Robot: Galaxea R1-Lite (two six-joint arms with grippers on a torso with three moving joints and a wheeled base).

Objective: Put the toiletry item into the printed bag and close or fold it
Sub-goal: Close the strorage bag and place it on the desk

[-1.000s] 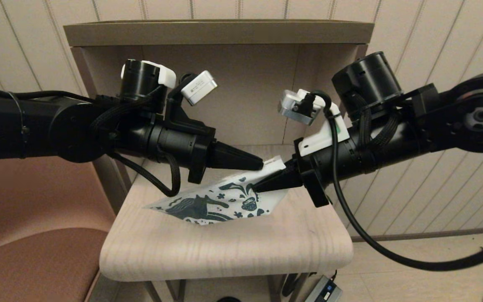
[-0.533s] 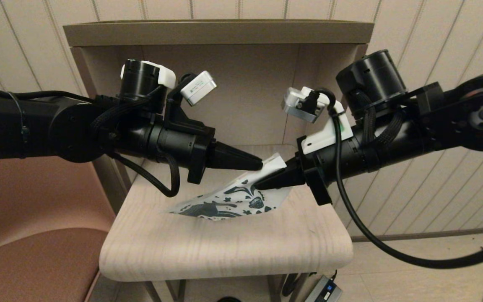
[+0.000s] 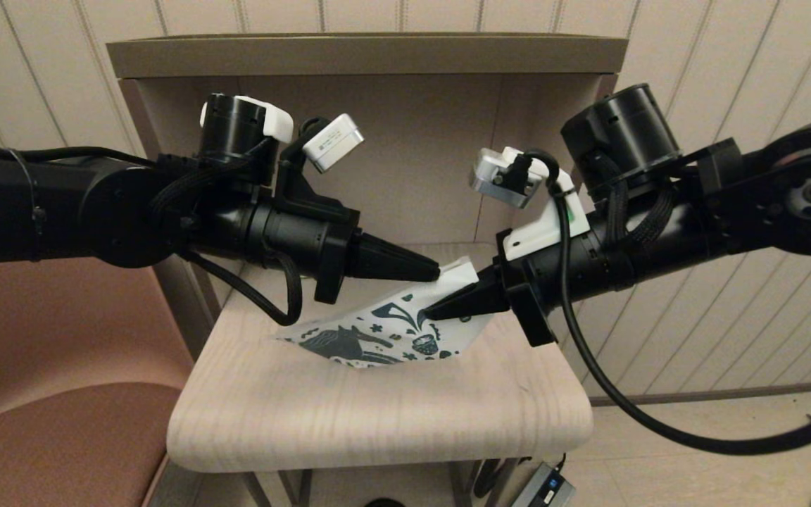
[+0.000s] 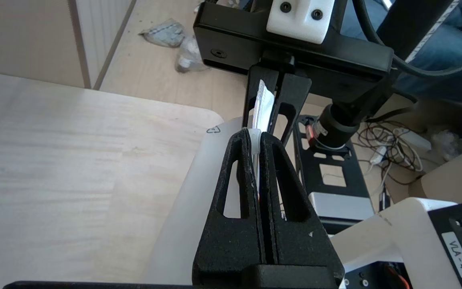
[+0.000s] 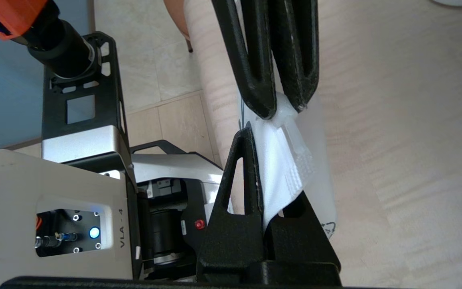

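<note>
The printed bag (image 3: 377, 336) hangs slanted over the light wooden table (image 3: 377, 415), with its teal horse and flowers facing me and its low end near the tabletop. My left gripper (image 3: 438, 271) is shut on the bag's raised white top edge (image 4: 255, 138). My right gripper (image 3: 428, 312) is shut on the same edge a little lower, where the white bag (image 5: 281, 168) covers one of its fingers. The two grippers' tips nearly meet. The toiletry item is out of view.
A brown open cabinet (image 3: 363, 56) stands behind the table. A reddish-brown seat (image 3: 60, 422) sits at the left. A grey power adapter (image 3: 546, 487) lies on the floor under the table's front edge.
The bag's hanging low end has drawn in to the right and lifted a little. Both grippers keep their hold on the top edge and have barely shifted.
</note>
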